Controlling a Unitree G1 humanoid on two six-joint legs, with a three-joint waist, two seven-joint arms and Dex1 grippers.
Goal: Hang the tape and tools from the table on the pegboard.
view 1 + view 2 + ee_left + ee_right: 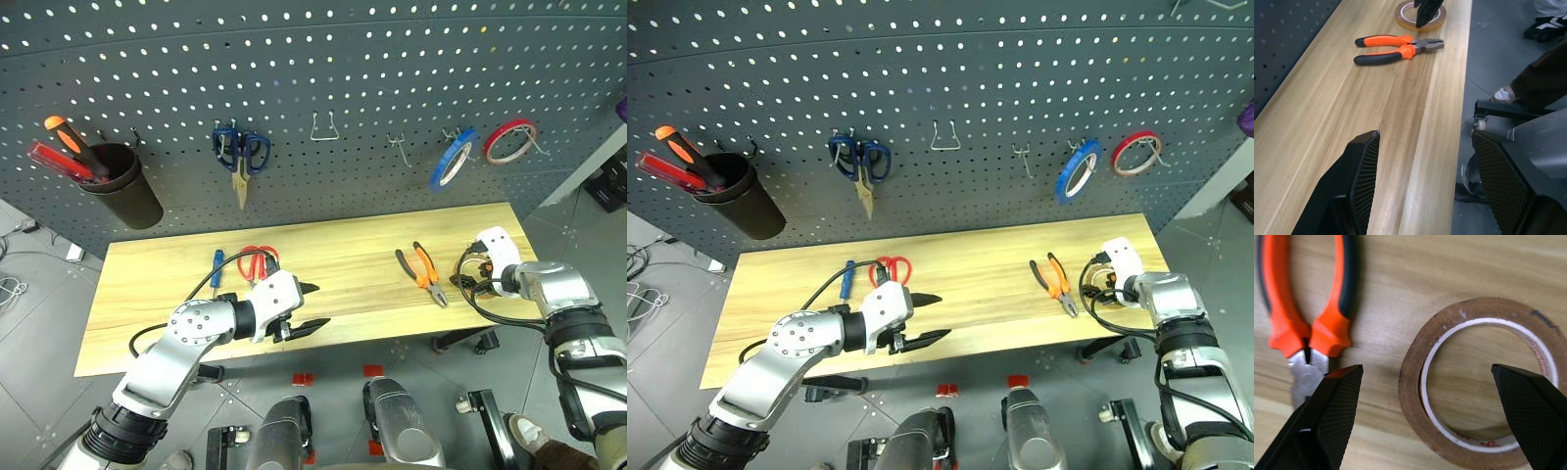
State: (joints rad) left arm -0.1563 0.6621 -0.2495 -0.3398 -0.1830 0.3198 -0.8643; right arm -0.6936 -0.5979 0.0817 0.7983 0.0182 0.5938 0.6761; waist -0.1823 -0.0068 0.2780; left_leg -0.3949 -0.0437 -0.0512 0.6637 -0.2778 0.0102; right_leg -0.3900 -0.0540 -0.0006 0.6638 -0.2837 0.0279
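Note:
The tan tape (1415,377) lies flat near the right end of the light wood table (353,294). My right gripper (1426,369) hovers open just over it, one finger outside the ring, the other above its hollow centre. The orange-and-black pliers (423,272) lie just left of the tape. Red-handled scissors (257,261) and a slim blue screwdriver (217,266) lie left of the table's middle. My left gripper (312,306) is open and empty over the front edge, pointing right toward the pliers (1396,49). The dark grey pegboard (343,78) stands behind the table.
On the pegboard hang a black cup (122,191) holding red and orange screwdrivers, blue-handled scissors (240,152), a blue tape ring (453,160) and a red tape ring (510,142). Bare hooks (323,127) sit between them. A person's shoe (1552,24) is on the floor in front of the table, near its right end.

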